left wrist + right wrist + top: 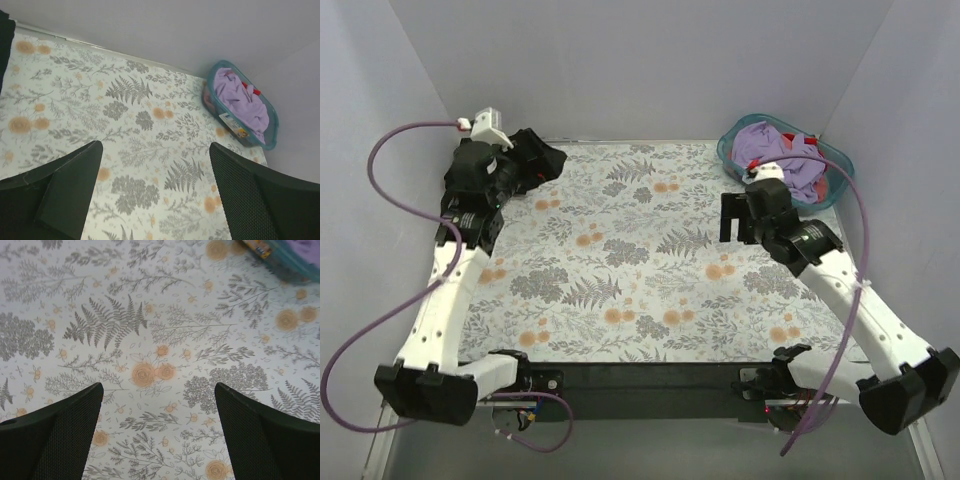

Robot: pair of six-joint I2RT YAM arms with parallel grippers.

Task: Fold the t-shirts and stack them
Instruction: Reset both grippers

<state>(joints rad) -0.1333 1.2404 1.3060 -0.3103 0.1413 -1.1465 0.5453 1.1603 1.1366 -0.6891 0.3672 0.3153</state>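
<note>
**Overhead and wrist views, both arms above a fern-and-flower printed tablecloth.**

The left gripper reaches toward the far left corner of the table. Its black fingers are spread wide, with only printed cloth showing between them. The black t-shirt lies bunched in a dark heap beneath and to the left of this gripper. In the overhead view the dark fingers merge with the dark cloth, so contact between them cannot be judged. In the left wrist view a strip of the shirt shows only at the left edge.

The right gripper hangs over the right half of the table. Its jaws are likewise fully apart and hold nothing, with bare tablecloth under them.

Beyond the right gripper, toward the far right corner, stands a teal plastic basket. A crumpled lavender garment fills most of it. A small patch of red cloth shows at the basket's far rim, partly under the lavender garment, and no lettering on it is visible. A printed label with orange and white areas sits on the basket's near wall, but its writing is too small to read.
</note>
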